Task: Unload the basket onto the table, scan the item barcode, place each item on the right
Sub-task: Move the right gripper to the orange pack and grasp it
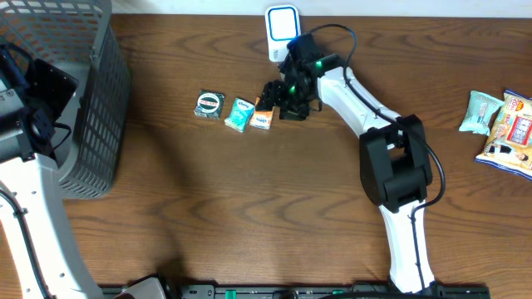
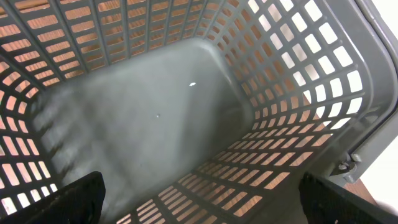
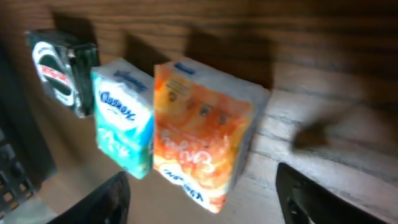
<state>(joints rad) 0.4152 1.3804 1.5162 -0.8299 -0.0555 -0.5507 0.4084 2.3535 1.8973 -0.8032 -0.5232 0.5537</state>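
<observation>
Three small packs lie in a row on the wooden table: a dark green one (image 1: 209, 104) (image 3: 62, 68), a teal tissue pack (image 1: 240, 115) (image 3: 124, 121) and an orange tissue pack (image 1: 263, 118) (image 3: 202, 143). My right gripper (image 1: 281, 101) (image 3: 202, 202) hovers open over the orange pack, one finger (image 3: 102, 202) on each side and neither touching it. A white scanner with a blue frame (image 1: 283, 29) stands just behind that arm. My left gripper (image 2: 202, 202) hangs open and empty inside the grey basket (image 2: 205, 93). No barcode shows.
The grey mesh basket (image 1: 91, 100) fills the far left of the table. Two snack bags, a pale green one (image 1: 482, 112) and a yellow-orange one (image 1: 511, 133), lie at the right edge. The right arm's base (image 1: 395, 170) stands at the bottom edge, right of centre.
</observation>
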